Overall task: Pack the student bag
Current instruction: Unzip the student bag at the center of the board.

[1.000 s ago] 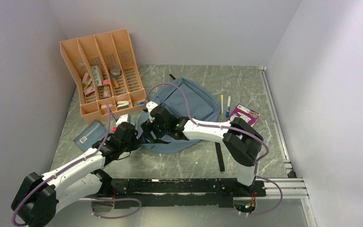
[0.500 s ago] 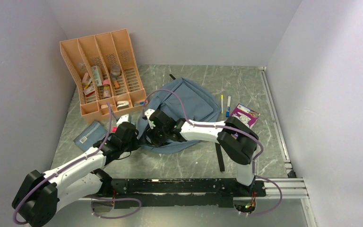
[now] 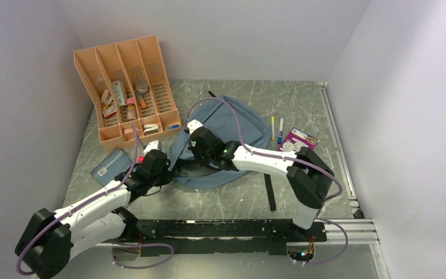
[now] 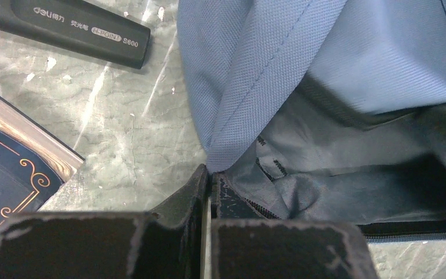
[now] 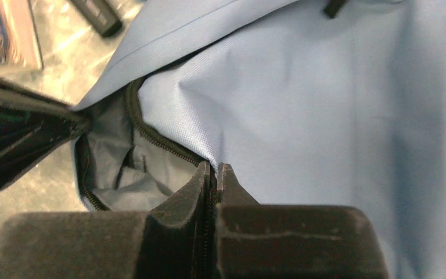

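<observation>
Grey-blue woven fabric, with a paler grey lining, makes up the student bag (image 3: 247,125). It is laid flat at the middle of the grey marbled table (image 3: 238,200), with a black strap (image 3: 270,195) trailing from under it toward the near edge. Its main zipper is seen undone at the near left end: dark zipper teeth (image 5: 151,136) run along a parted opening, and crumpled lining is exposed inside. The outer panel is smooth and stitched along a seam, with creases drawn toward both grip points.

The left gripper (image 4: 209,177) is noted at the left lip of the opening, its jaws closed tight with a fold of the bag's edge pinched at the tips. The right gripper (image 5: 213,170) is set on the opposite lip, its jaws likewise closed, with the outer fabric beside the zipper caught between them.

A black marker (image 4: 69,26) and a dark booklet (image 4: 11,174) are recorded on the table just left of the bag. A peach desk organiser (image 3: 126,87) stands at the far left, and two pens (image 3: 272,127) and a purple box (image 3: 300,139) lie to the bag's right.
</observation>
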